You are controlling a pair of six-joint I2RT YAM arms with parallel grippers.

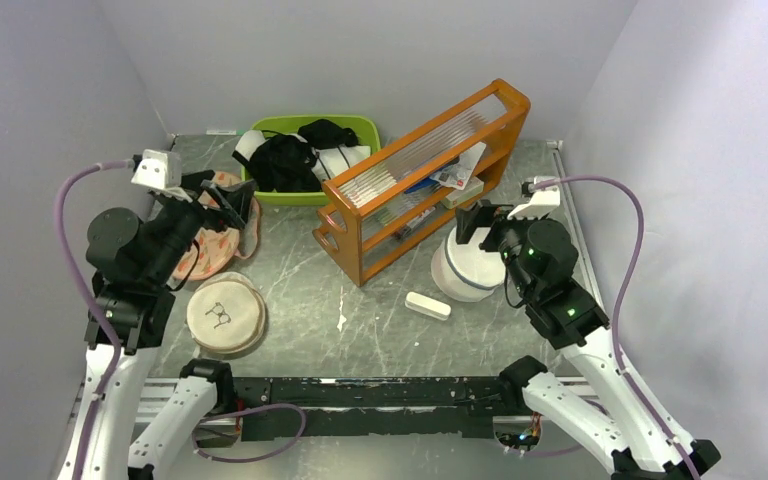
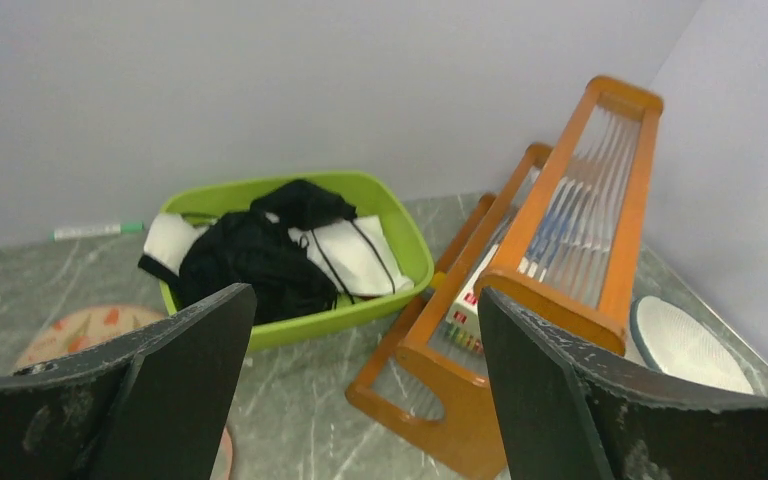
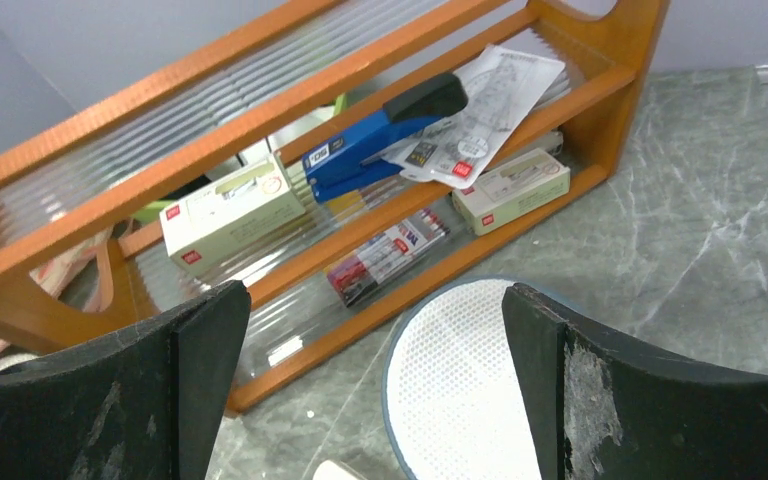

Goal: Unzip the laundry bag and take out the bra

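- The laundry bag [image 1: 212, 250], the round beige pouch, lies at the near left of the table, in front of a peach patterned bag. It looks light, soft and floppy, so it will probably slide and bunch when tugged. One claw should pin the fabric while the other takes the zipper pull on the rim. I cannot make out the pull.
- The left gripper [image 1: 230, 200] hangs over the peach bag's far end with its jaws spread wide and nothing between them.
- The bra is not visible, so I judge it is inside the zipped bag. Padded cups spring back and thin straps snag, so a cup edge is the safer place to hold it.
- The round beige pouch bears a black line drawing and no words.
- The green bin holds black clothes [image 1: 282, 160] and white cloth, with no label showing.
- The orange rack [image 3: 260, 85] holds a blue stapler [image 3: 370, 140] with a white tag, two pale boxes [image 3: 230, 215] with red logos, and a printed leaflet [image 3: 490, 105]. All the print is too small to read.
- The right gripper [image 3: 375, 290] hovers above the white cylindrical bag [image 3: 460, 390], jaws wide apart and empty.
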